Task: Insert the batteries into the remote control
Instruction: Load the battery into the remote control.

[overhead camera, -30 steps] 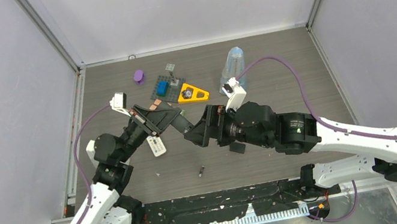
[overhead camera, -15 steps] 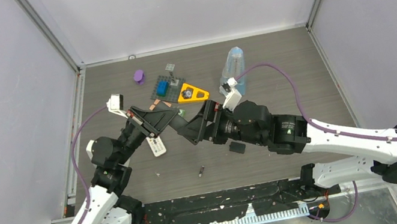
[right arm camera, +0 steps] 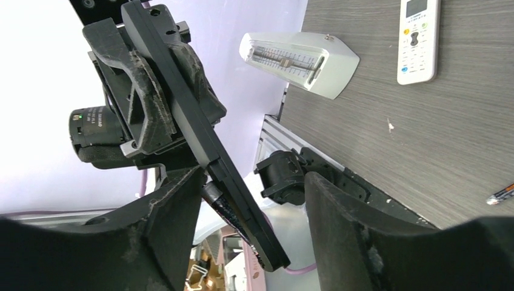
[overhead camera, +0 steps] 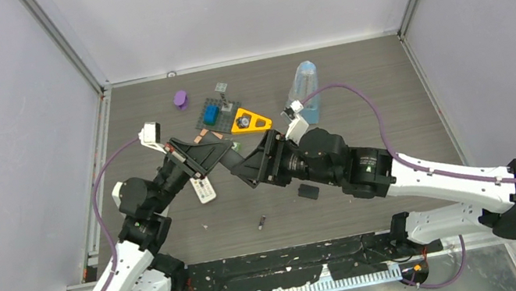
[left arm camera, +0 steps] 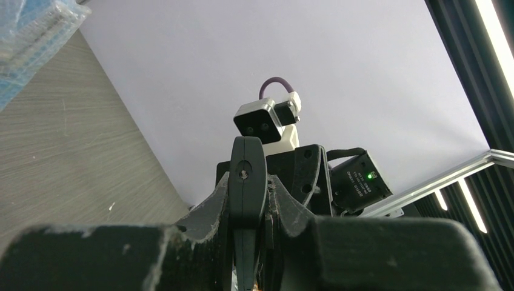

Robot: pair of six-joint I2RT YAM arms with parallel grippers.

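Note:
My left gripper is shut on a flat black strip and holds it raised off the table; the left wrist view shows the strip edge-on between the jaws. My right gripper is open, its fingers on either side of the strip's free end. A dark battery lies against the strip beside one right finger. The white remote control lies flat on the table below the strip and also shows in the right wrist view. Another battery lies near the front edge.
A small black cover lies under the right arm. At the back are a purple piece, a green board with a blue part, an orange triangle and a clear bottle. A white wedge-shaped case sits at the table's left edge.
My right gripper has moved slightly left at the free end of the black strip. The left gripper has shifted slightly with the strip.

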